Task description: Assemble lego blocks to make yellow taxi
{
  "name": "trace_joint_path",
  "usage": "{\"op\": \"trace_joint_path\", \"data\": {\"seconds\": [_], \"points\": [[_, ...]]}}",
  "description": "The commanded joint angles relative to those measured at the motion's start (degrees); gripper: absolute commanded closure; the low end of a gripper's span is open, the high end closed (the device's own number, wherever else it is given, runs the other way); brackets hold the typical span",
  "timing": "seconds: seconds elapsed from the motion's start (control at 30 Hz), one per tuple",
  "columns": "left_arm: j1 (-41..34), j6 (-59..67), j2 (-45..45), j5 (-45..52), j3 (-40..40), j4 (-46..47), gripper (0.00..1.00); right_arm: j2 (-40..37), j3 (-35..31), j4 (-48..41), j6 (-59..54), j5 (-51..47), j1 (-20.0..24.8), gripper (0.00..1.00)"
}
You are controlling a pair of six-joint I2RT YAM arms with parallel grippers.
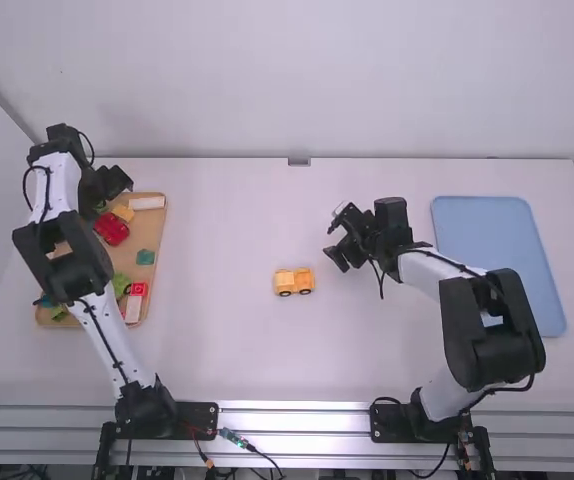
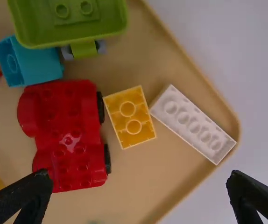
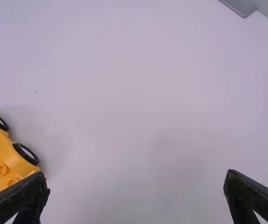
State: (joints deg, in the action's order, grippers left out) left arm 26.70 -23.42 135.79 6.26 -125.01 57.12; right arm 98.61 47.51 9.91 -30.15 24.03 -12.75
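Yellow block, prob. next pick, lies studs-down nr far edge of tan tray; L gripper nearer, spread wide, empty, block's long axis approx. square to finger-to-finger line. R gripper also spread, empty; yellow car base mid-table.

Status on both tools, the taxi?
Left tool open over tray, yellow block below. Right tool open beside taxi. Taxi upright, untouched.
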Motion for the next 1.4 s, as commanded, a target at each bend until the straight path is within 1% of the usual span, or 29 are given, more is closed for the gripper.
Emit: {"op": "trace_joint_path", "data": {"seconds": [0.0, 0.1, 0.27, 0.47, 0.53, 0.6, 0.77, 0.87, 0.97, 1.23, 1.27, 1.37], "points": [[-0.87, -1.03, 0.31, 1.81, 1.25, -0.35, 0.01, -1.00, -0.03, 0.01, -0.04, -0.09, -0.02, 0.01], [-0.87, -1.92, 0.31, 1.85, 1.33, 0.13, 0.01, -1.00, -0.05, -0.02, -0.07, -0.11, 0.02, 0.01], [-0.87, -8.46, 0.31, 1.64, 1.36, 2.75, 0.01, -1.00, -0.05, -0.02, -0.07, -0.13, -0.04, 0.01], [-0.98, -8.83, 0.31, 2.51, 1.36, 2.14, 0.01, -1.00, -0.05, -0.02, -0.04, -0.09, -0.04, 0.01], [-1.27, -8.96, 0.31, 3.60, 1.77, 0.39, 0.08, -1.00, -0.05, -0.04, -0.02, -0.11, -0.04, 0.01], [-1.38, -8.83, 0.31, 3.32, 2.54, -1.42, 0.11, -1.00, -0.05, -0.19, -0.04, -0.09, -0.04, 0.01], [-1.68, -8.70, 0.31, 3.36, 5.92, -5.46, 0.11, -1.00, -0.05, -0.19, -0.07, -0.13, -0.04, 0.01], [-1.29, -8.57, 0.31, 4.85, 9.31, -9.14, 0.19, -1.00, -0.05, -0.17, -0.04, -0.11, -0.04, 0.01], [-1.25, -8.22, 0.31, 5.99, 11.32, -11.69, 0.22, -1.00, -0.05, -0.19, -0.02, -0.09, -0.04, 0.01], [-1.25, -8.94, 0.31, 3.91, 14.40, -15.43, 0.23, -1.00, -0.05, -0.21, -0.04, -0.09, -0.04, 0.01], [-1.25, -8.41, 0.31, 3.89, 14.71, -15.98, 0.27, -1.00, -0.05, -0.21, -0.02, -0.11, -0.04, 0.01], [-1.25, -9.79, 0.31, 2.71, 14.69, -16.55, 0.30, -1.00, -0.05, -0.21, -0.02, -0.09, -0.04, 0.01]]}}
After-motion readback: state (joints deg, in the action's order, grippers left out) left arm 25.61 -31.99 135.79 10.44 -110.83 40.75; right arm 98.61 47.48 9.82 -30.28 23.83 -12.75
